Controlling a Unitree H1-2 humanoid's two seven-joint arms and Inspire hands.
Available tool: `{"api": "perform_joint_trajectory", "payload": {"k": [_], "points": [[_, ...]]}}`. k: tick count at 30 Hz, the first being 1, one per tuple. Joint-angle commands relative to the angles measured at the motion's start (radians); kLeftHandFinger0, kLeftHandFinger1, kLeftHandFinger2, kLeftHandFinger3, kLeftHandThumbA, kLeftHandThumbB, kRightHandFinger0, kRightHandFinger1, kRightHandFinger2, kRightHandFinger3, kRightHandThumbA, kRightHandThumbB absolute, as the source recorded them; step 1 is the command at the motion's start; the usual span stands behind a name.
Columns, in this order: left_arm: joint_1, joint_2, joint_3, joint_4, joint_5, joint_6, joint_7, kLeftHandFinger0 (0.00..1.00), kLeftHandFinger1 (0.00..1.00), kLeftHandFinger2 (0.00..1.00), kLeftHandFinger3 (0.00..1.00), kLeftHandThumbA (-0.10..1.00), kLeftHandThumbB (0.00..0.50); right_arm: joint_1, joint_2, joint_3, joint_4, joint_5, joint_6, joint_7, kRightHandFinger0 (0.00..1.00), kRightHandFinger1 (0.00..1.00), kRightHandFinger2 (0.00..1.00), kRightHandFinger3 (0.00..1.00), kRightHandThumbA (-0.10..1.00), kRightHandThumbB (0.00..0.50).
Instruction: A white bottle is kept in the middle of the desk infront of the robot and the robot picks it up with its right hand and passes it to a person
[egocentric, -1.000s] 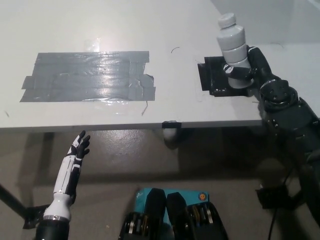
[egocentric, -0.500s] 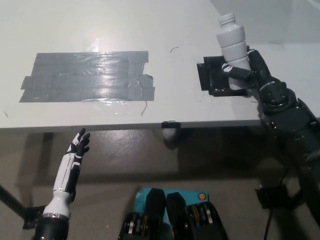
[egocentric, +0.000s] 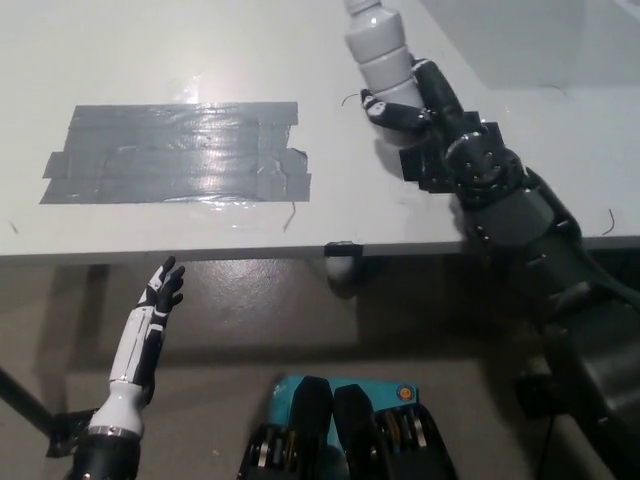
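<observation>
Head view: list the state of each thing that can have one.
White bottle: capped as far as visible, lifted above the desk, held.
Right hand: shut on the bottle.
Left hand: open, resting below the desk edge.
Grey tape patch: stuck flat on the desk.

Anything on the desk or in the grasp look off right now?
Nothing spilled or damaged. The white bottle leans in the right robot hand, its top cut off by the picture's edge. The grey tape patch is wrinkled, with loose edges.
</observation>
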Motion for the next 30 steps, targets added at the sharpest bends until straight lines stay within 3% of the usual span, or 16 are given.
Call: {"api": "perform_joint_trajectory", "payload": {"k": [1,7,8,11,17,21,30], "points": [[0.001,0.0,-0.014,-0.042,-0.018,0.001,-0.02,1.0,1.0,1.0,1.0,1.0,0.088,-0.074,0.027,-0.001,-0.02,0.003,-0.027,0.017,0.06,0.55,0.94,0.79,-0.1,0.18],[0.008,-0.008,-0.03,-0.031,-0.015,-0.021,-0.023,1.0,1.0,1.0,1.0,1.0,0.127,-0.071,0.037,-0.007,-0.008,0.007,-0.022,0.023,0.0,0.5,0.89,0.75,-0.1,0.183],[0.012,-0.009,-0.033,-0.036,-0.009,-0.017,-0.022,1.0,1.0,1.0,1.0,1.0,0.158,-0.069,0.038,-0.006,-0.006,0.007,-0.021,0.021,0.01,0.5,0.88,0.75,-0.1,0.176],[0.03,-0.012,-0.043,-0.055,-0.002,-0.005,-0.025,1.0,1.0,1.0,1.0,1.0,0.181,-0.062,0.039,-0.007,-0.002,0.005,-0.014,0.016,0.01,0.51,0.88,0.77,-0.1,0.17],[0.063,-0.016,-0.046,-0.078,-0.002,0.005,-0.024,1.0,1.0,1.0,1.0,1.0,0.191,-0.044,0.033,-0.009,0.006,0.009,-0.03,0.027,0.01,0.54,0.9,0.8,-0.1,0.164],[0.079,-0.019,-0.048,-0.081,0.001,0.002,-0.023,1.0,1.0,1.0,1.0,1.0,0.225,-0.028,0.027,-0.005,-0.005,0.002,-0.031,0.024,0.0,0.53,0.87,0.81,-0.1,0.166],[0.093,-0.022,-0.061,-0.082,0.009,-0.017,-0.022,1.0,1.0,1.0,1.0,1.0,0.212,-0.018,0.025,-0.011,-0.01,0.007,-0.016,0.022,0.05,0.59,0.9,0.86,-0.1,0.153]]}}
